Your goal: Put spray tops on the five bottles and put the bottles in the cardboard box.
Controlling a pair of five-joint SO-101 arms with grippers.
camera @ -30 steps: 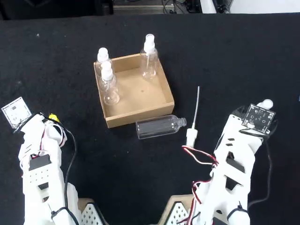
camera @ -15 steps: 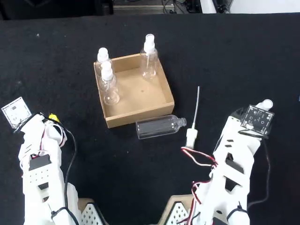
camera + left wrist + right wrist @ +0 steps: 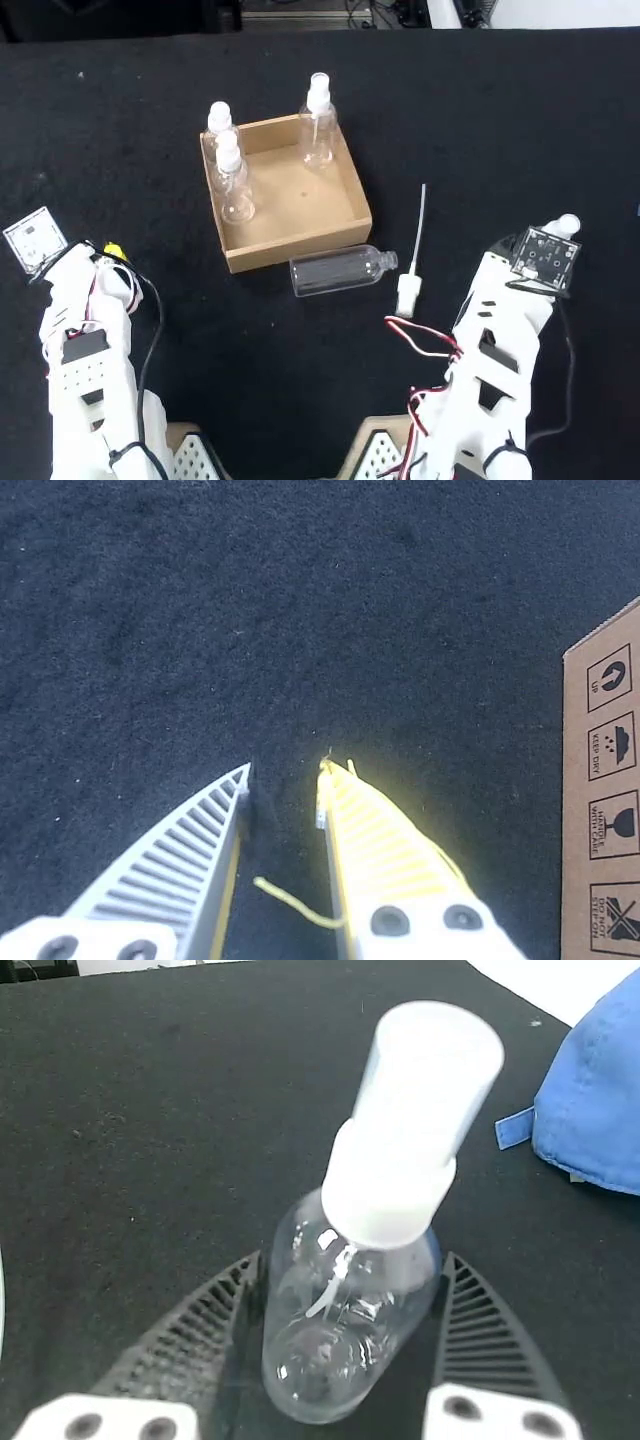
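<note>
The cardboard box (image 3: 295, 205) stands mid-table with three capped spray bottles upright along its walls: two at the left side (image 3: 221, 128) (image 3: 233, 178) and one at the back right corner (image 3: 318, 118). A bare bottle (image 3: 340, 271) lies on its side just in front of the box. Beside its neck lies a loose spray top (image 3: 408, 291) with a long tube. My right gripper (image 3: 350, 1260) is shut on a fifth bottle with a white spray top (image 3: 375, 1250), its cap (image 3: 568, 223) showing at the table's right. My left gripper (image 3: 287, 768) hovers slightly open over bare mat, left of the box (image 3: 605, 780).
A blue cloth object (image 3: 590, 1110) lies just beyond the held bottle at the table's right edge. Black mat (image 3: 130, 90) covers the table. Both arm bases sit at the front edge.
The right arm's wrist has shifted slightly toward the front of the table with the bottle in its grip. The left arm and the other objects have not moved.
</note>
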